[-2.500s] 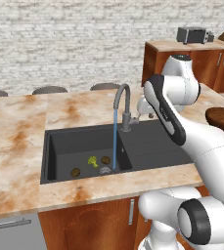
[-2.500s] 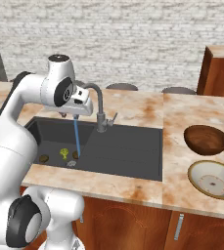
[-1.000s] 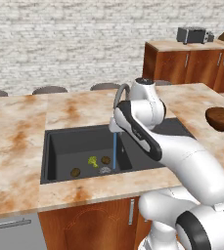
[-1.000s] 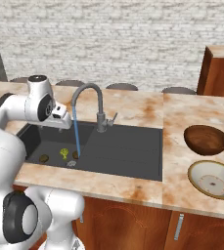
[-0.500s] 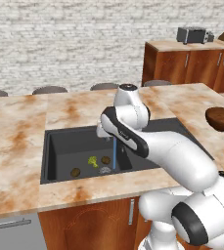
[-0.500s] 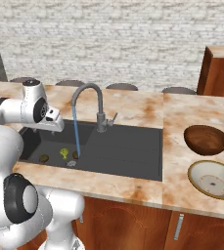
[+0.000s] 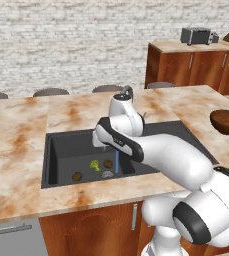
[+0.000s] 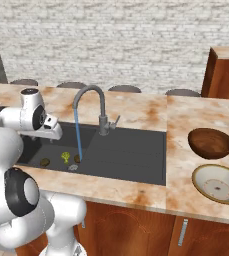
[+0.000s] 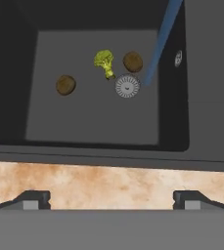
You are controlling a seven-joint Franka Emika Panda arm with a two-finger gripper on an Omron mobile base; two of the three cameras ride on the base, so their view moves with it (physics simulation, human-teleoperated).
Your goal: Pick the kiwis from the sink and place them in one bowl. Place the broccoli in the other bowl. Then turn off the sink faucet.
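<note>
Two brown kiwis (image 9: 65, 84) (image 9: 132, 61) lie on the floor of the dark sink (image 9: 94, 122), with the yellow-green broccoli (image 9: 104, 62) between them, beside the round drain (image 9: 127, 86). My gripper (image 9: 111, 200) hovers open and empty above the basin's edge, looking down into it. From the left base the gripper (image 7: 98, 140) hangs over the basin above the kiwis (image 7: 77, 176) (image 7: 107, 163) and the broccoli (image 7: 94, 164). The faucet (image 8: 93, 100) runs a thin blue stream (image 8: 78, 135). On the right counter stand the dark brown bowl (image 8: 210, 142) and the cream bowl (image 8: 218, 183).
Marble counter (image 7: 16, 145) surrounds the sink, and a flat drainboard (image 8: 131, 150) lies right of the basin. Wooden cabinets (image 7: 196, 65) carry a toaster (image 7: 197, 36) at the back right. Stool tops (image 7: 51, 92) line the counter's far edge.
The arm has swung left from beside the faucet and lowered, so the hand now hangs over the basin. The jaws stay open; fruit and broccoli have not moved.
</note>
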